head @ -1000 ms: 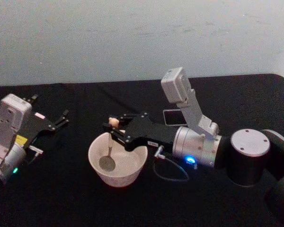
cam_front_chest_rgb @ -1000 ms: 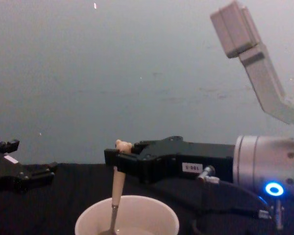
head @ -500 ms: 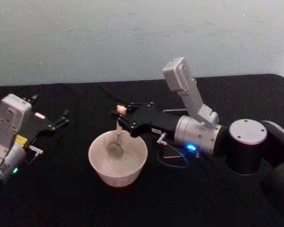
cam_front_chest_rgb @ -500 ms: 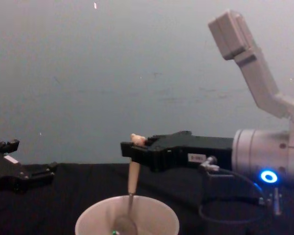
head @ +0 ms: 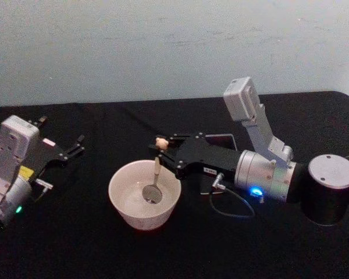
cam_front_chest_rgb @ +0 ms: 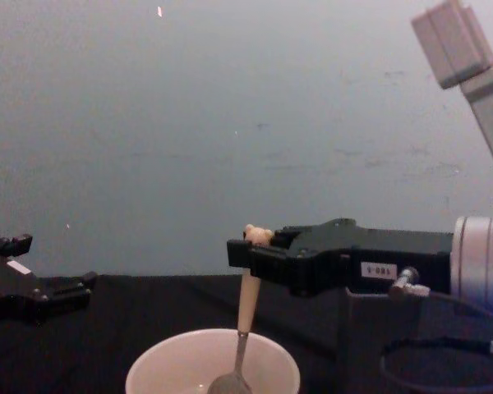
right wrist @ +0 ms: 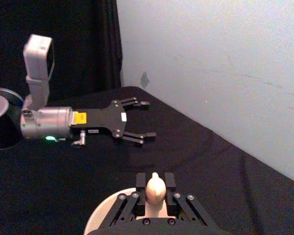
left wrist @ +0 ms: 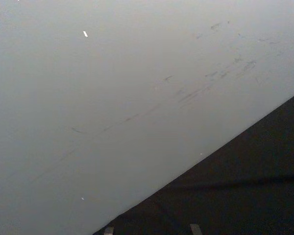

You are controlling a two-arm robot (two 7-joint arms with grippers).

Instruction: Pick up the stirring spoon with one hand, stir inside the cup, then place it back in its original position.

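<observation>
The stirring spoon stands almost upright inside the cup. Its shiny metal bowl sits low in the cup, a little right of centre, and its beige handle rises above the rim. In the chest view the stirring spoon leans slightly, with the bear head at the top. The right tool is closed on the top of the handle, just under the bear head, which pokes up between its fingers. The right wrist view shows the same hold, with the right tool pinching the handle from both sides above the cup.

The cup rests on the black table, near its middle. The right arm reaches in low from the right. Just behind it stands the dark grey square holder, partly hidden by the arm.

The left tool hovers over the left of the table, well apart from the cup, its fingers spread wide and holding nothing. In the right wrist view, the left tool points toward the pale wall.
</observation>
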